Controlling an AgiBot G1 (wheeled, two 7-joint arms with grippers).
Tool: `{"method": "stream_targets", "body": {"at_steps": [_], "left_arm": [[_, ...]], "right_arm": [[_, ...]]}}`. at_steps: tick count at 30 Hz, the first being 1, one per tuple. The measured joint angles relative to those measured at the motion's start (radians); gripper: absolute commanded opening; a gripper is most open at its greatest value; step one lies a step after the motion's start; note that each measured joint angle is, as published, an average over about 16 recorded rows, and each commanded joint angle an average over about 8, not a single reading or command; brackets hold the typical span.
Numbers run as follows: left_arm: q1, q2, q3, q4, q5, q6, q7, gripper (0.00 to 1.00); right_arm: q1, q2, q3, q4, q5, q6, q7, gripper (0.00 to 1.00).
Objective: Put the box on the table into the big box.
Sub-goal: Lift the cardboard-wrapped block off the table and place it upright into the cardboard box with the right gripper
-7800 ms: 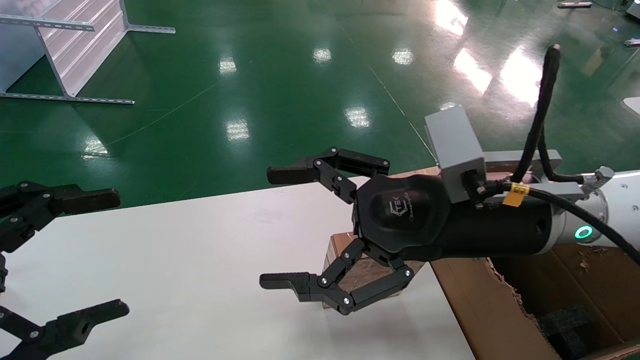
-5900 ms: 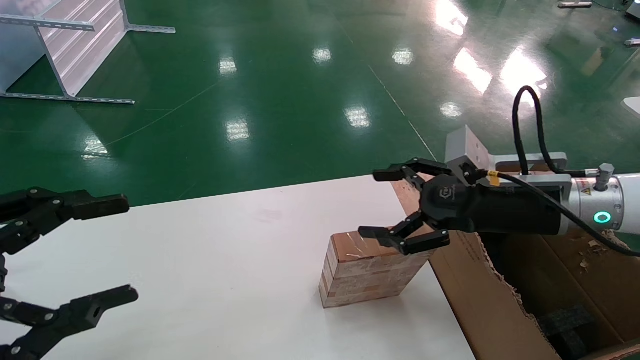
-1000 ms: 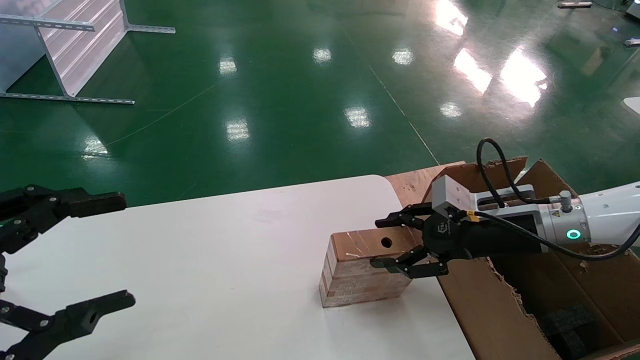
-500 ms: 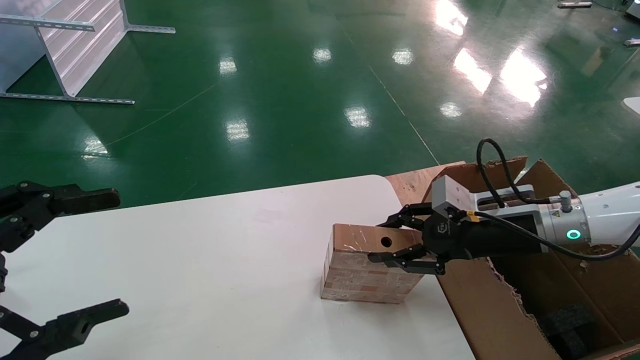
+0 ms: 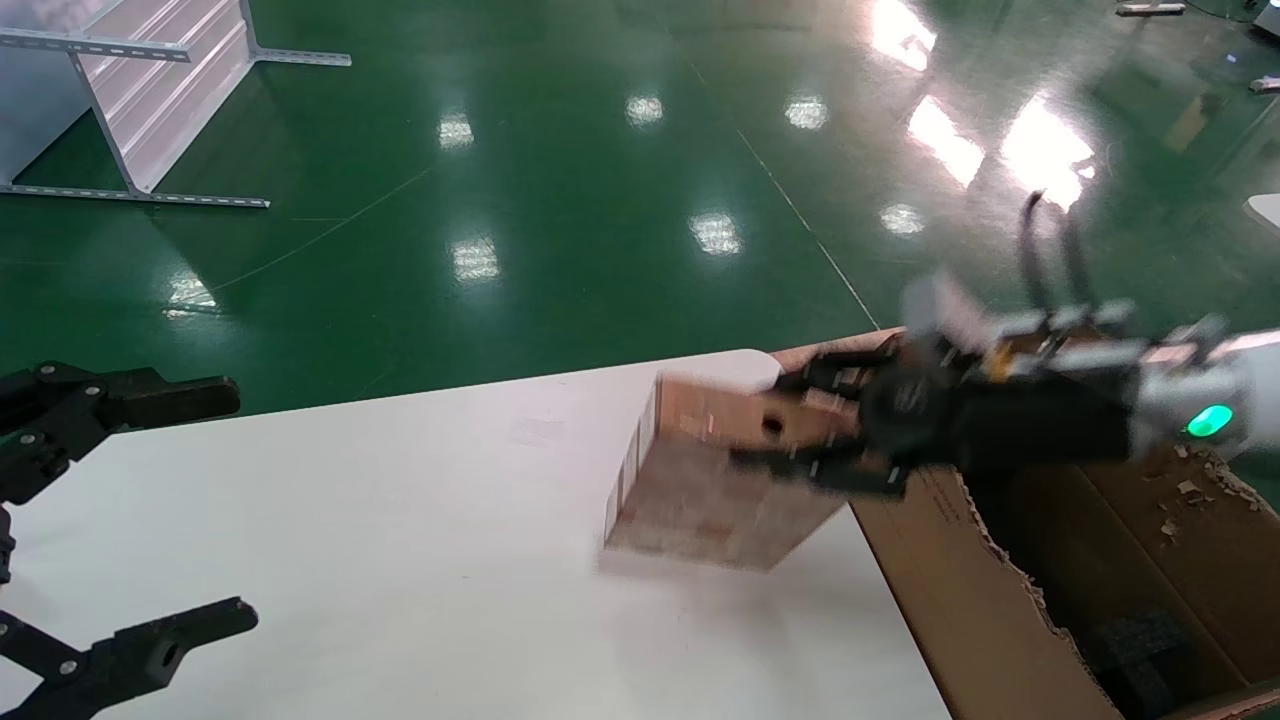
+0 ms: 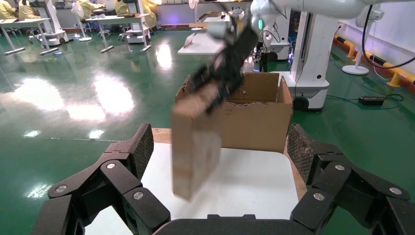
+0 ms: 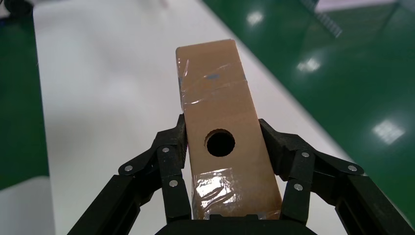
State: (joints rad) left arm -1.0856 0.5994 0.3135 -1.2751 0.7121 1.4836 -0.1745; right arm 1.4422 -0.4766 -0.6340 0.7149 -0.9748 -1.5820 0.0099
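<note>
The small brown box (image 5: 715,470) with a round hole hangs tilted just above the white table (image 5: 400,560), near its right edge. My right gripper (image 5: 800,420) is shut on its end; in the right wrist view the box (image 7: 222,127) sits between the fingers (image 7: 169,152). The left wrist view shows the box (image 6: 195,142) lifted in front of the big box (image 6: 254,117). The big box (image 5: 1010,610), a torn cardboard carton with black foam inside, stands at the table's right. My left gripper (image 5: 150,510) is open and empty at the table's left.
The green glossy floor (image 5: 560,180) lies beyond the table's far edge. A metal frame (image 5: 150,100) stands at the far left. The carton's ragged flap (image 5: 1000,560) rises beside the table's right edge, under my right arm.
My right gripper closed on the box, tipped it, then lifted it off the table and moved it up and back. The left arm has barely moved.
</note>
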Motion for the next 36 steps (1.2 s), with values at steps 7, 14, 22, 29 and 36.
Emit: {"method": "stream_targets", "body": {"at_steps": [7,14,22,29,36], "left_arm": [[0.0,0.0,0.0,0.0,0.0,0.0,0.0,1.0],[0.0,0.0,0.001,0.0,0.0,0.0,0.0,1.0],[0.0,0.0,0.001,0.0,-0.001,0.0,0.0,1.0],[0.0,0.0,0.001,0.0,-0.001,0.0,0.001,1.0],[0.0,0.0,0.001,0.0,-0.001,0.0,0.001,1.0]], "right_arm": [[0.124,0.129,0.019,0.014,0.039,0.005,0.075,0.0],[0.222,0.26,0.031,-0.051,0.0,0.023,0.073,0.0],[0.249,0.335,0.027,-0.201,-0.063,0.055,0.003,0.0],[0.214,0.332,0.014,-0.364,-0.081,0.079,-0.066,0.0],[0.149,0.297,0.014,-0.549,-0.059,0.079,-0.13,0.0]]}}
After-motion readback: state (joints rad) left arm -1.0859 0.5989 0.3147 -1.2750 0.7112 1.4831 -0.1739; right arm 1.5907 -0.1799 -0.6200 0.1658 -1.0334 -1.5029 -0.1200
